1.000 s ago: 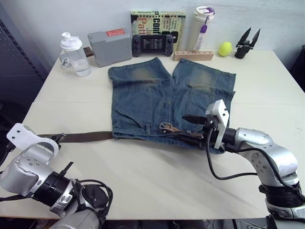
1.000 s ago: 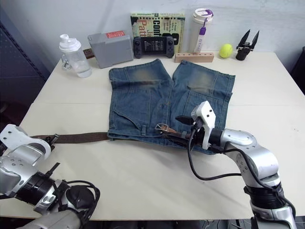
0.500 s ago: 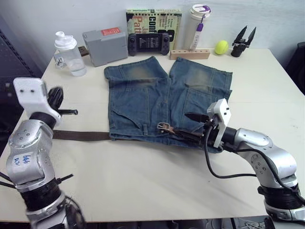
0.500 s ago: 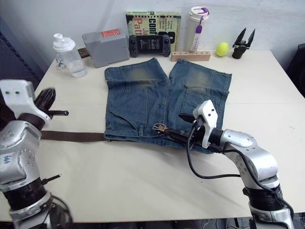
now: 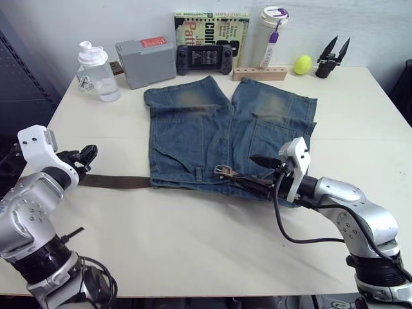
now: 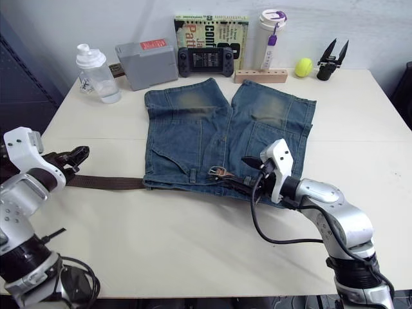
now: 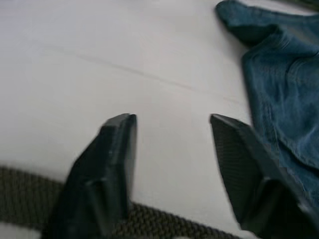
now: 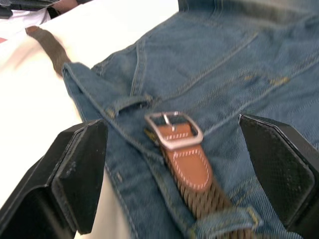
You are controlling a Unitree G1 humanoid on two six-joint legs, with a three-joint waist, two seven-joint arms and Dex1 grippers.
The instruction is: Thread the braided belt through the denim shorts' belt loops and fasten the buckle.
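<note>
1. Head views: the denim shorts (image 5: 225,138) lie flat on the desk (image 5: 212,238), waistband toward the robot. The braided belt (image 5: 116,181) runs along the waistband and trails out to the left. The left hand (image 5: 85,154) hovers over that trailing end.
2. Left wrist view: the left hand's fingers (image 7: 112,164) stand apart, just above the belt.
3. Right wrist view: the right hand (image 8: 174,164) is spread wide around the buckle (image 8: 174,130), which rests on the denim beside one of the belt loops (image 8: 127,103).

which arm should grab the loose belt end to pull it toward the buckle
Left. The left gripper hovers open right above the braided belt trailing out of the denim shorts on that side. The right gripper sits open by the buckle.
</note>
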